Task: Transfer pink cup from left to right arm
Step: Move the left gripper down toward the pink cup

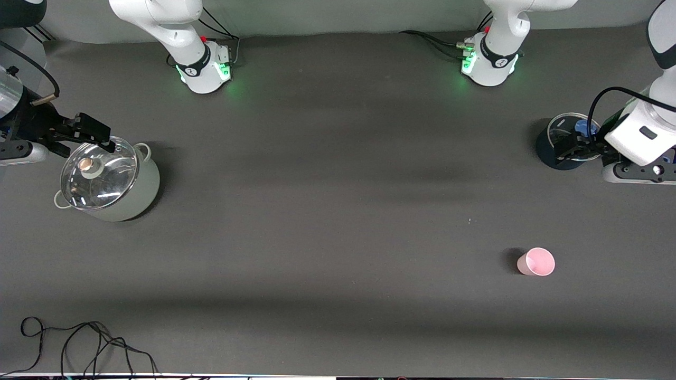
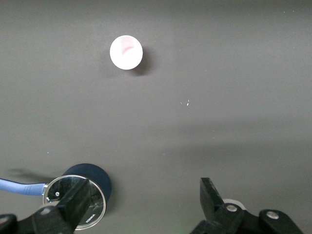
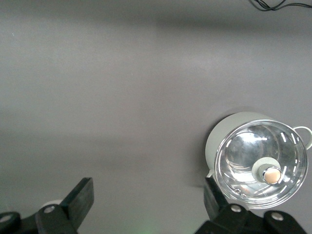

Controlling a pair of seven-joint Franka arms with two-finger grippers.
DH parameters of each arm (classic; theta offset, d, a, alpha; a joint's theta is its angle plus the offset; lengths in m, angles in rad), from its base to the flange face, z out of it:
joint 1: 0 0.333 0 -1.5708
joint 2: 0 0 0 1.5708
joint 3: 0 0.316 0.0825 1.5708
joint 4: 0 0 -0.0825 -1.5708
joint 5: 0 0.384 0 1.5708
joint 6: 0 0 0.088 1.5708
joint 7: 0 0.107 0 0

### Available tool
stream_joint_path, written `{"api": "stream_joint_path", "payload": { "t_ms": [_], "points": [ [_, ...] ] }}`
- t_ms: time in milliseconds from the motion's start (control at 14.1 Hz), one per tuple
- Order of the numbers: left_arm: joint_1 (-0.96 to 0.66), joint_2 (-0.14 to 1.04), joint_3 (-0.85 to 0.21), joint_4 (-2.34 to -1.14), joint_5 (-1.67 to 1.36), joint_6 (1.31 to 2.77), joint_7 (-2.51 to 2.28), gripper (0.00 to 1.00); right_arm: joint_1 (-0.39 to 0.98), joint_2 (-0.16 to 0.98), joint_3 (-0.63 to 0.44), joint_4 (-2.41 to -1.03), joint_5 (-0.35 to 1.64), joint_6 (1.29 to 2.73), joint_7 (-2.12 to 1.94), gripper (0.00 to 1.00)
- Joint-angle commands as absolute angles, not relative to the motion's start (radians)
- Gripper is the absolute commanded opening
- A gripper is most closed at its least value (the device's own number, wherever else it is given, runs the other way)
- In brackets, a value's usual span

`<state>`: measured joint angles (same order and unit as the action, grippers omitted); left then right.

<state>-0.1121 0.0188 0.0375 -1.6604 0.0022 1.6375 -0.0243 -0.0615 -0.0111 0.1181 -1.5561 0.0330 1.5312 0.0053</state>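
Note:
The pink cup point(image 1: 536, 262) stands upright and alone on the dark table, toward the left arm's end and nearer the front camera than both pots. In the left wrist view the pink cup point(image 2: 126, 52) shows from above, well apart from the gripper. My left gripper point(image 1: 570, 146) hangs open over the dark blue pot, with nothing between its fingers point(image 2: 78, 201). My right gripper point(image 1: 87, 143) hangs open and empty over the edge of the white pot's lid at the right arm's end; in its own view the right gripper point(image 3: 146, 200) has only bare table between its fingers.
A dark blue pot point(image 1: 546, 150) with a glass lid point(image 2: 73, 202) stands at the left arm's end. A white pot point(image 1: 134, 198) with a glass lid point(image 3: 261, 168) and a knob stands at the right arm's end. Loose black cables point(image 1: 79, 343) lie at the near corner.

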Motion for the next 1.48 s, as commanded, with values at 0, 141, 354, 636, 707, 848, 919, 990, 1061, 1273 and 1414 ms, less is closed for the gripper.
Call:
{"api": "stream_joint_path", "payload": {
  "t_ms": [0,141,354,636,707,848,919,990,1061,1273,1414],
  "points": [
    [-0.129,0.035,0.052,-1.628,0.012,1.618,-0.023,1.00,-0.058,-0.017,0.109,-1.558,0.025,1.523,-0.014,1.00],
    [-0.129,0.035,0.052,-1.626,0.011,1.621,-0.025,1.00,-0.058,-0.008,0.101,-1.542,0.023,1.525,-0.015,1.00],
    [-0.124,0.037,0.052,-1.626,0.009,1.624,-0.025,1.00,-0.058,-0.006,0.101,-1.542,0.023,1.523,-0.015,1.00],
    [-0.082,0.089,0.055,-1.562,-0.002,1.638,-0.008,1.00,-0.060,0.009,0.101,-1.537,0.025,1.522,-0.015,1.00],
    [-0.066,0.131,0.055,-1.521,-0.005,1.635,0.064,1.00,-0.058,0.012,0.101,-1.537,0.025,1.522,-0.015,1.00],
    [-0.029,0.219,0.055,-1.444,-0.023,1.644,0.240,1.00,-0.057,0.014,0.101,-1.536,0.025,1.522,-0.014,1.00],
    [-0.005,0.250,0.055,-1.409,-0.062,1.646,0.308,1.00,-0.057,0.014,0.101,-1.537,0.025,1.520,-0.014,1.00],
    [0.015,0.283,0.055,-1.390,-0.105,1.647,0.398,1.00,-0.057,0.014,0.101,-1.536,0.025,1.520,-0.014,1.00],
    [0.040,0.316,0.055,-1.378,-0.154,1.657,0.487,1.00,-0.058,0.015,0.101,-1.534,0.025,1.520,-0.015,1.00],
    [0.159,0.418,0.052,-1.365,-0.384,1.758,0.812,1.00,-0.060,0.014,0.101,-1.536,0.025,1.519,-0.015,1.00],
    [0.210,0.480,0.054,-1.371,-0.512,1.776,1.027,1.00,-0.066,0.015,0.097,-1.534,0.025,1.516,-0.015,1.00]
  ]
}}
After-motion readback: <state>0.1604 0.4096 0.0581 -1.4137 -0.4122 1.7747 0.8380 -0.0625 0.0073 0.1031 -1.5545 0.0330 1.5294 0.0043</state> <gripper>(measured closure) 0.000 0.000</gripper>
